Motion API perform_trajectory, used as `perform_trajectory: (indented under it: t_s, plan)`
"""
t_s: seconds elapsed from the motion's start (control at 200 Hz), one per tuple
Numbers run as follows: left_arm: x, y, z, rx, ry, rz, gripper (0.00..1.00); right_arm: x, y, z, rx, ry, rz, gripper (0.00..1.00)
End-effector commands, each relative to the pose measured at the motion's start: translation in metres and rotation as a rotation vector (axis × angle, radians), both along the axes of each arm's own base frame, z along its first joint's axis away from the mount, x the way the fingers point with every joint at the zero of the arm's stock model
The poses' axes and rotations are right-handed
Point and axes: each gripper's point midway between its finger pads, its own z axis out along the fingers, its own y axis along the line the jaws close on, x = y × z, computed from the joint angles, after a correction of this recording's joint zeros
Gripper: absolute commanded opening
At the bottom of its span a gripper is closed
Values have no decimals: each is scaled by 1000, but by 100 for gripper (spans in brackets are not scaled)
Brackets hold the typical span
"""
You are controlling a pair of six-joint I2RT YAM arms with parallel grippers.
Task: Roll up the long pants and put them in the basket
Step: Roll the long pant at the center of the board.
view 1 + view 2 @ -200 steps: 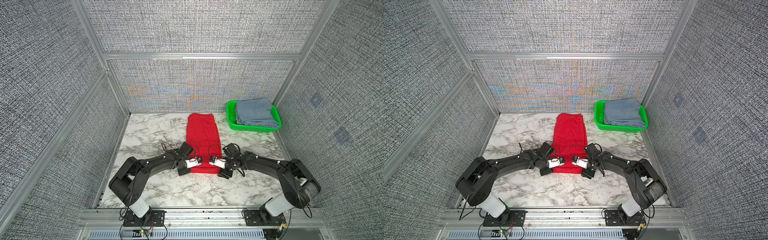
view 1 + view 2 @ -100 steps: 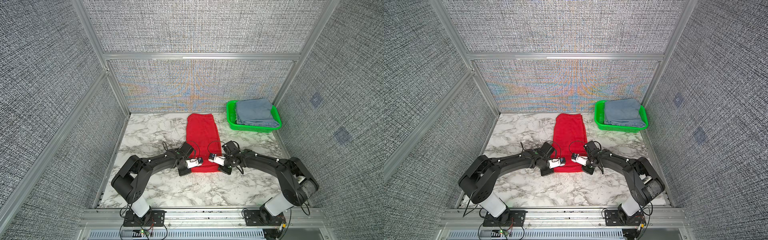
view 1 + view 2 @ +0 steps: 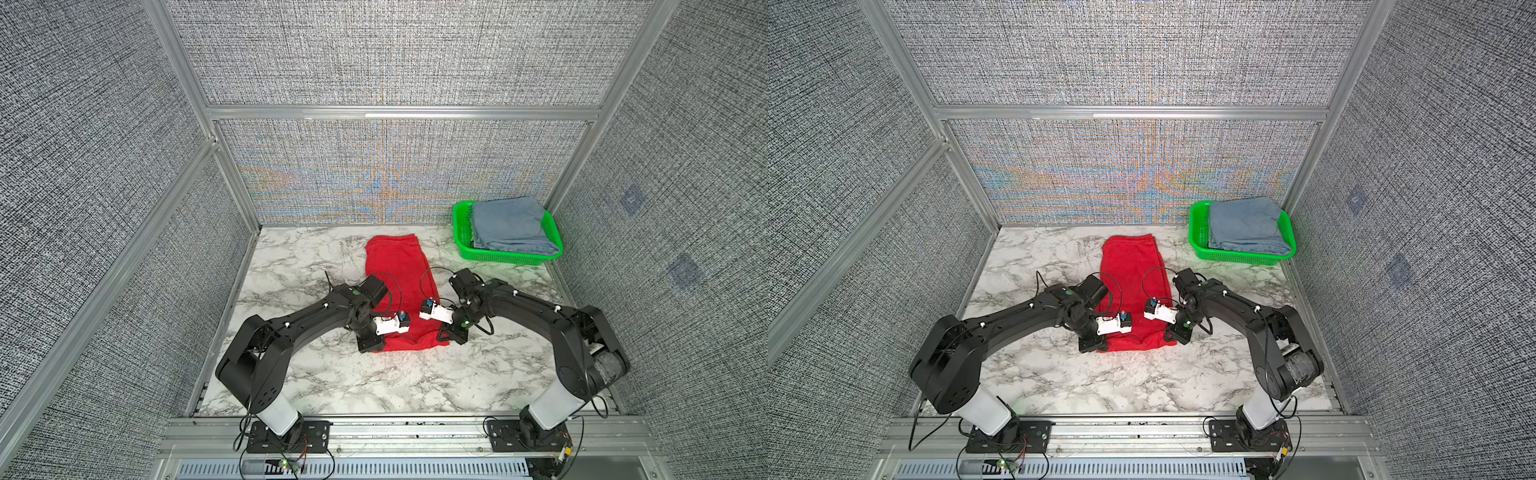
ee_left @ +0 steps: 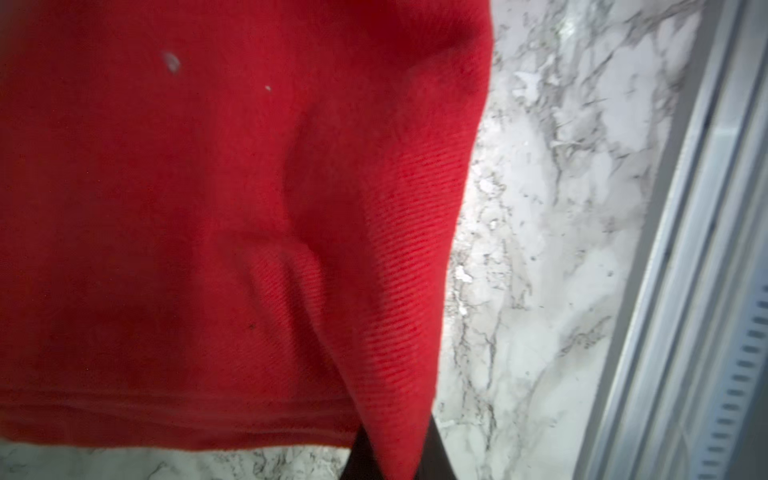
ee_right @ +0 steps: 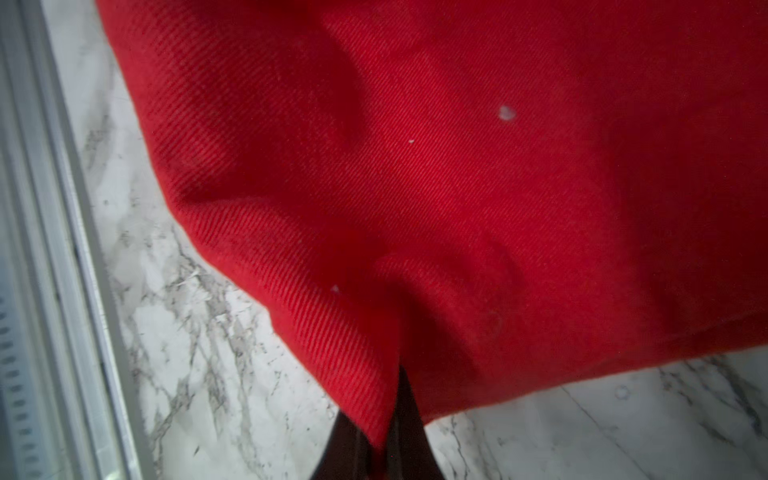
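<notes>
While long pants [image 3: 399, 266] run near-to-far, left fingers [image 4: 359, 463], right fingers [image 5: 411, 440] pinch near corners.

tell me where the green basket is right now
In both top views the green basket sits in the far right corner of the table, holding the folded blue-grey garment, right of the long pants.

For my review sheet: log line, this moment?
left gripper: shut on red long pants, near hem | right gripper: shut on same hem | roll: not started

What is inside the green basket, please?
A folded blue-grey denim garment fills the green basket, rising above its rim. The basket's floor and anything beneath the garment are covered.
</notes>
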Motion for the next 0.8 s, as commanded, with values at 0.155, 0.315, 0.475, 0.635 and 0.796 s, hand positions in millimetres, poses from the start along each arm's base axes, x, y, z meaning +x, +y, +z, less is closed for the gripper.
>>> perform_trajectory:
  t_s: [0.155,0.315,0.475,0.635,0.796]
  plan:
    - [-24,-6,35,-130,180,8,2,-9,18,38,133,116,83,0]
    - [-2,1,45,-205,208,102,2,5,20,38,137,123,68,0]
    - [13,14,40,-233,260,172,2,13,17,28,134,147,49,0]
    - [23,23,23,-216,318,212,2,21,10,21,129,166,28,0]
    - [35,31,11,-226,376,253,2,32,1,18,133,164,-7,0]
